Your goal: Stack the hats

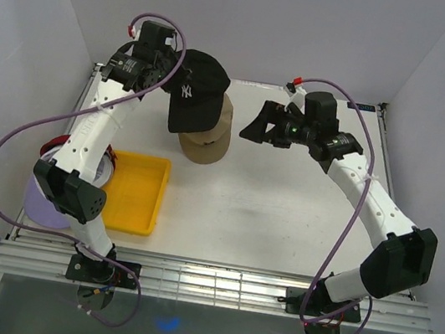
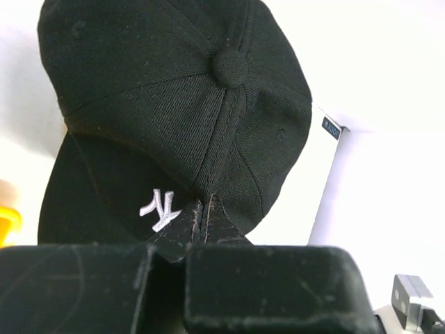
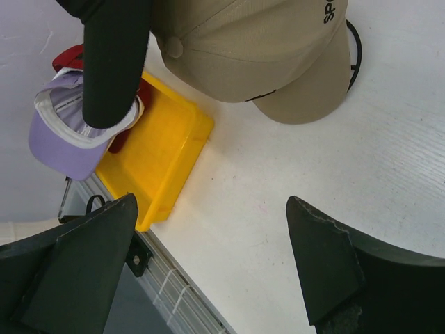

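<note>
Lavender cap (image 3: 59,142) is lying by the yellow tray (image 1: 134,204); left gripper (image 2: 201,221) is clamping the black NY cap (image 2: 174,104); right gripper (image 3: 208,233) is gaping, empty.

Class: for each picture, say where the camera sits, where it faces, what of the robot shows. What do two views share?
Top external: above, behind the bases, looking down on the table; both arms show.
Left wrist: faces the black cap pinched in its shut left gripper.
Right wrist: looks down at tan cap; open right gripper shows.
Top and right wrist share the yellow tray.
</note>
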Robot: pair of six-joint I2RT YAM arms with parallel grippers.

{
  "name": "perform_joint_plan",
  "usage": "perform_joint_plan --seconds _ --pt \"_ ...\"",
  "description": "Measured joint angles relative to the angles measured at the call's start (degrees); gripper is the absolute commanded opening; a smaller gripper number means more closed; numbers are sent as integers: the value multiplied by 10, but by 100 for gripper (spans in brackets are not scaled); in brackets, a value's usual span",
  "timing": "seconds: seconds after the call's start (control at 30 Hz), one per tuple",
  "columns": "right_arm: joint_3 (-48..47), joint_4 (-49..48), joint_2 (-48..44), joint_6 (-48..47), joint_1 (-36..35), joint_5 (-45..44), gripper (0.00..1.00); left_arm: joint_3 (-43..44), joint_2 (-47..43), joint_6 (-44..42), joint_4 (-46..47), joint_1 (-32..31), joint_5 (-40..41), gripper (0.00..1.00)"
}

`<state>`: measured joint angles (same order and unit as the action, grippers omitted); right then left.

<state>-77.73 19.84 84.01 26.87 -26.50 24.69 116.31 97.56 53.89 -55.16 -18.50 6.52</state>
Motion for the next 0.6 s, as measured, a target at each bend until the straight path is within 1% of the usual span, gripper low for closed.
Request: perform_joint_plan --seconds 0.23,0.4,0.6 --pt "-28 -8 17 27 0 18 92 -1 4 46 0 -52 55 0" --pt "-31 -41 24 60 0 45 92 -1 4 66 -1 -71 85 0" --pt "-32 -83 56 99 0 74 92 -1 5 77 -2 -88 113 0"
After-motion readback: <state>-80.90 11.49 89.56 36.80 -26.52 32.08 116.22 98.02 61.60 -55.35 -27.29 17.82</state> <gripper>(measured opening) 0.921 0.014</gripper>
